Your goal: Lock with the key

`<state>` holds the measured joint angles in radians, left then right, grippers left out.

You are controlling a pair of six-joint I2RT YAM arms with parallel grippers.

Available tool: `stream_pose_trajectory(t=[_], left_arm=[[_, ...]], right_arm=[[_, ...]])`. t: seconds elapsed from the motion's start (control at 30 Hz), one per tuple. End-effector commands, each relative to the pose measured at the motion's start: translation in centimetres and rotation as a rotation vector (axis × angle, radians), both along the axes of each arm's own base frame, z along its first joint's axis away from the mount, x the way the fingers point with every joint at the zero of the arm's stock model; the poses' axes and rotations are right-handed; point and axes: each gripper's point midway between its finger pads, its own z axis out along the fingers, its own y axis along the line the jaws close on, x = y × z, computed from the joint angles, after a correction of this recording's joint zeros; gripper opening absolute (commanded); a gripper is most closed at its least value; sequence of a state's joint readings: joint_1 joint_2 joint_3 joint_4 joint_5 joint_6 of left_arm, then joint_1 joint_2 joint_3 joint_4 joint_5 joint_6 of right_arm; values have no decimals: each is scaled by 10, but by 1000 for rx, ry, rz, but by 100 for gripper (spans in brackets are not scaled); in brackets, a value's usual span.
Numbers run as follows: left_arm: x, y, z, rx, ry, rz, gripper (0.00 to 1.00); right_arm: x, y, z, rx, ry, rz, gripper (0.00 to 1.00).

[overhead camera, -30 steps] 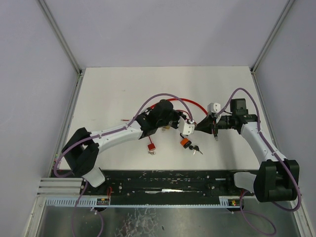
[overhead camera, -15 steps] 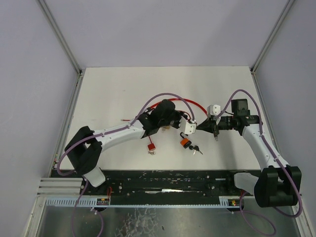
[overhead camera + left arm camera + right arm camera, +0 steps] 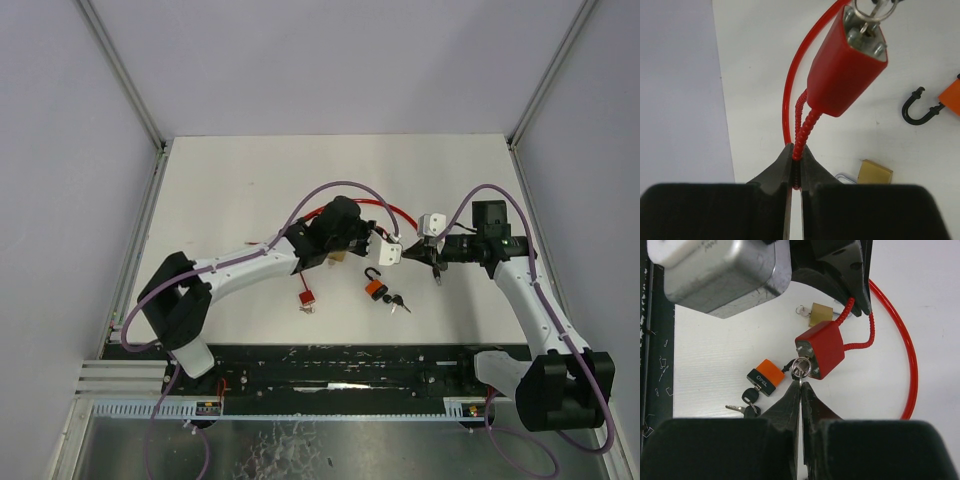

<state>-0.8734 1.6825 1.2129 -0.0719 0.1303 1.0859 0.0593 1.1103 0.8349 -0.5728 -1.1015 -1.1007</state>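
The right gripper (image 3: 800, 386) has its jaws pressed together on the key (image 3: 801, 369) sticking out of the red lock (image 3: 820, 350). The lock hangs above the table (image 3: 230, 190), right of middle, between the two arms. At the lock's 1 o'clock the left gripper (image 3: 796, 162) pinches its ribbed cable (image 3: 800, 132), and a separate smooth red cable (image 3: 907, 355) sweeps round by 3 o'clock. Close around lie an orange padlock (image 3: 766, 376) with its black shackle open at 8 o'clock, black-headed keys (image 3: 747, 401) just beyond it, and a brass padlock (image 3: 821, 314) at 12 o'clock. That makes three padlocks in the wrist views. The top view alone adds a fourth, a small red padlock (image 3: 306, 298), at 8 o'clock from the left gripper. There the grippers crowd over the red lock, so only the wrist views show the grips. A grey housing (image 3: 720, 275) blocks the right wrist view's upper left.
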Motion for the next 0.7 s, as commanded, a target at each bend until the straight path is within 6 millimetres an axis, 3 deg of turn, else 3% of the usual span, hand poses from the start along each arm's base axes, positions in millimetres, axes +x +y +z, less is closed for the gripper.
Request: stream_pose_trajectory(t=[0.0,0.2,0.4,0.67], left_arm=[[9,0,10,-18,18,20,0],[5,-1,4,-7,53,2,0],[10,1,5,-10,66,30,0],[15,5,9,-27,70,67,0]], right_arm=[[6,0,15,-16,-67,-8,7],[12,-3,25,-23,-85,-45,6],[5,-4,27,-41,-105,-25,8],[1,-7,21,-66,-112,-22,22]])
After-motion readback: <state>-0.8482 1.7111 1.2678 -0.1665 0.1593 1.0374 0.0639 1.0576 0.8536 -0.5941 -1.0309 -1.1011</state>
